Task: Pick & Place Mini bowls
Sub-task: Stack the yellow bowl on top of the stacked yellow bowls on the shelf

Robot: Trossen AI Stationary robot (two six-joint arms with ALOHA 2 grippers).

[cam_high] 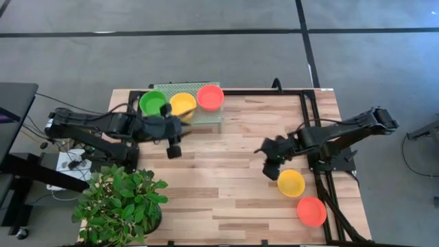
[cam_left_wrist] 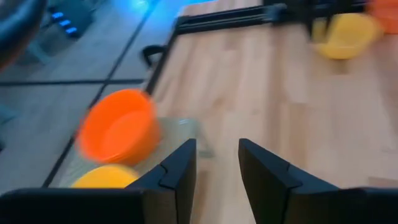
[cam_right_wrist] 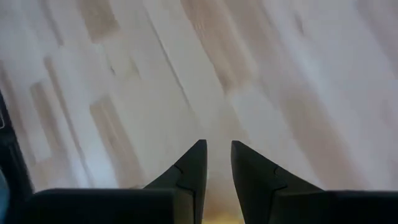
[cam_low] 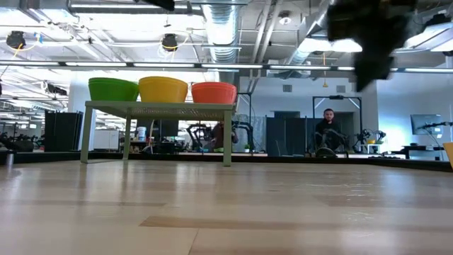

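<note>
Three mini bowls sit side by side on the pale green mesh rack [cam_high: 206, 116] at the table's far side: green [cam_high: 152, 103], yellow [cam_high: 182, 104] and red-orange [cam_high: 210, 97]. Another yellow bowl [cam_high: 291, 182] and another red-orange bowl [cam_high: 311, 210] rest on the table near its right edge. My left gripper [cam_high: 184, 126] hovers just in front of the rack, open and empty [cam_left_wrist: 217, 146], with the rack's yellow bowl beside it. My right gripper [cam_high: 269, 159] hangs over bare wood just left of the table's yellow bowl, its fingers a little apart and empty [cam_right_wrist: 219, 146].
A potted plant [cam_high: 123, 199] stands at the table's near left corner. A black frame [cam_high: 309, 116] runs along the far and right sides of the table. Bare wood lies across the middle between the two arms. In the low view a person [cam_low: 329, 127] sits in the room behind.
</note>
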